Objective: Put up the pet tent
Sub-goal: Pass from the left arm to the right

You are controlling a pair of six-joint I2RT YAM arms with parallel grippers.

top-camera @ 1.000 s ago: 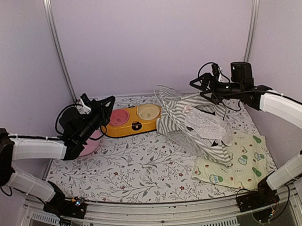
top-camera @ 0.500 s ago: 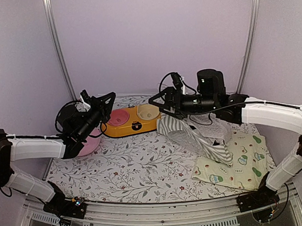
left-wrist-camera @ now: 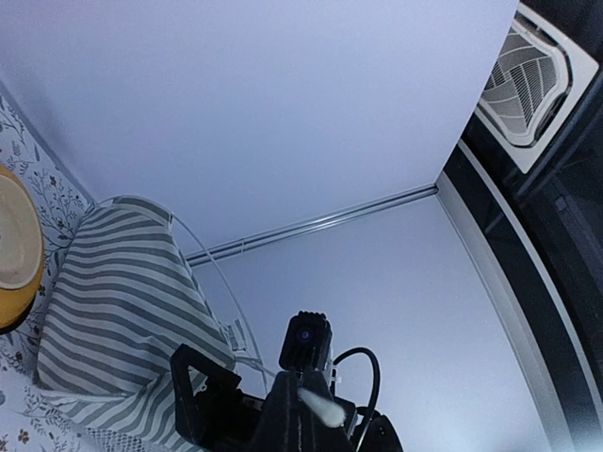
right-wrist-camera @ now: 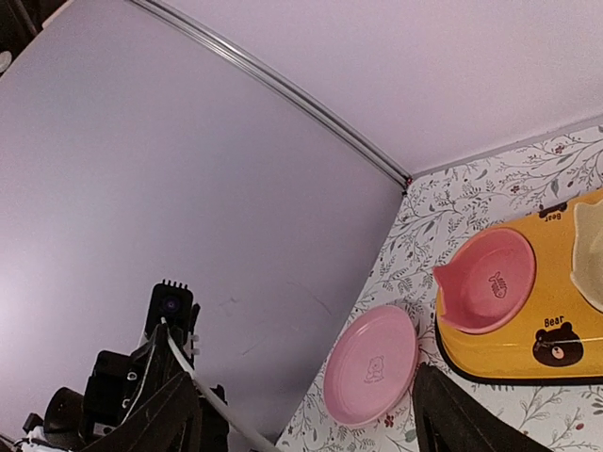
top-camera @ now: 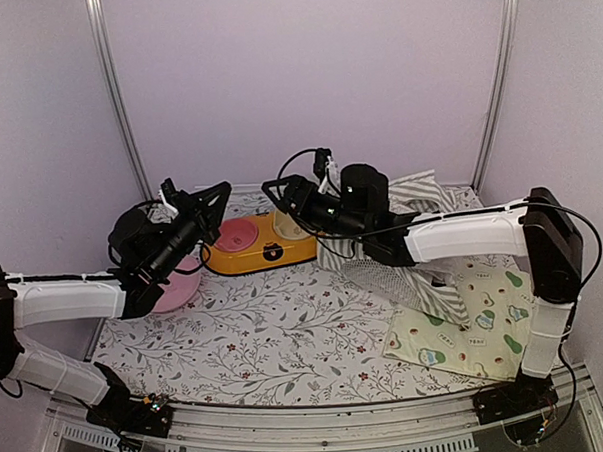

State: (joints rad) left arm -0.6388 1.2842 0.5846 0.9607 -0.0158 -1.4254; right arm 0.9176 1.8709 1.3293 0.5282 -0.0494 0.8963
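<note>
The pet tent, sage-green and white striped with a mesh window, lies slumped at the back right; its striped side shows in the left wrist view. My left gripper hangs above the pink plate, shut on a thin white pole whose tip shows between its fingers. My right gripper is open and empty, reaching left over the orange bowl and facing the left gripper a short gap away. In the right wrist view its jaws stand wide apart.
An orange double pet bowl stands at the back centre. A pink plate lies under the left arm by the left wall. The avocado-print mat lies at the front right, partly under the tent.
My right arm has swung left from over the tent to face the left gripper. The tent fabric has sagged and shifted. The left arm has barely moved.
</note>
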